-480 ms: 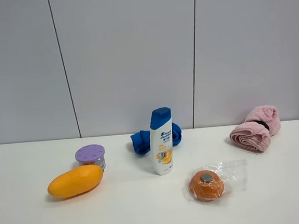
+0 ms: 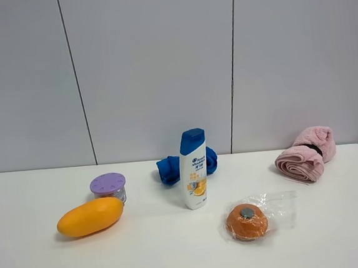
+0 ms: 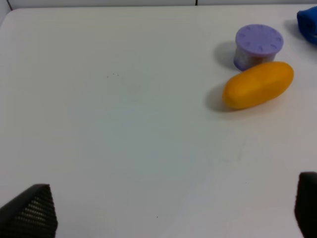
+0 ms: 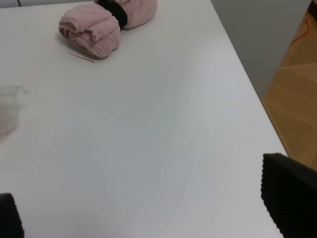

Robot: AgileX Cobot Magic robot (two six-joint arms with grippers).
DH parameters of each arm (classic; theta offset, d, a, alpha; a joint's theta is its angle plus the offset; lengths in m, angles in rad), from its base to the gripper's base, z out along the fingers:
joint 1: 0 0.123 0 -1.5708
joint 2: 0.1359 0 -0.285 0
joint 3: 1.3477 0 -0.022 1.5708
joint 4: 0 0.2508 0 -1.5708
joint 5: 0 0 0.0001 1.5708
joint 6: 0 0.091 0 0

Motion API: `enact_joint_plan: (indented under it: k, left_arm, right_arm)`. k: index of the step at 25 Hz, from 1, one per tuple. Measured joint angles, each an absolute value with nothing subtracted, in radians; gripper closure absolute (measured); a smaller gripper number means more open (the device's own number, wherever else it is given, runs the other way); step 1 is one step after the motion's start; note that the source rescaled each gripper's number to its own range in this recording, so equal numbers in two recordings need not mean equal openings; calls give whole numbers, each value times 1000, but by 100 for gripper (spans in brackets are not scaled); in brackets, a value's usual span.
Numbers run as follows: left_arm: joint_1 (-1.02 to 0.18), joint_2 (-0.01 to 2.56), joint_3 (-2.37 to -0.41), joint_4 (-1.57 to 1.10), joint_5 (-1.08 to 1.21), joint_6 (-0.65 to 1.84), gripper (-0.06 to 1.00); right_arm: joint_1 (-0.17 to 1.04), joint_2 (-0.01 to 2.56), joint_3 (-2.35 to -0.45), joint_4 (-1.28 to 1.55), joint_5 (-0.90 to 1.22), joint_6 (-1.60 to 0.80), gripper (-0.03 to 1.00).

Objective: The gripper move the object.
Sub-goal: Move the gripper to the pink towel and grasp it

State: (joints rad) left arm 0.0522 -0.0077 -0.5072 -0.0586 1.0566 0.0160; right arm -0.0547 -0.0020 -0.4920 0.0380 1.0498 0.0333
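The fluffy pink rolled towel [image 2: 306, 155] with a dark band round its middle lies at the back right of the white table. In the right wrist view the towel [image 4: 106, 22] lies well ahead of my right gripper [image 4: 143, 198]. That gripper is open and empty, and only its dark fingertips [image 4: 290, 193] show at the picture's corners. My left gripper [image 3: 168, 203] is also open and empty over bare table, far from the towel. Neither gripper shows in the exterior high view.
An orange mango [image 2: 90, 217] and a purple-lidded jar [image 2: 108, 187] sit at the left. A shampoo bottle [image 2: 194, 168] stands mid-table before a blue cloth bundle [image 2: 169, 167]. An orange item in a clear bag [image 2: 247, 221] lies in front. The table's right edge [image 4: 247, 84] is near the towel.
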Motion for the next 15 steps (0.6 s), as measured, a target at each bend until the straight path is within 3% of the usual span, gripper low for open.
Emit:
enact_joint_plan:
  k: [11,15]
  left_arm:
    - [52,-8,-507,-59,1057,16,-6]
    - [52,-8,-507,-59,1057,16,-6]
  right_arm:
    - [-55,182,-699,29,989,-55,-3]
    - [-55,267,-767,-21,947,12,-3]
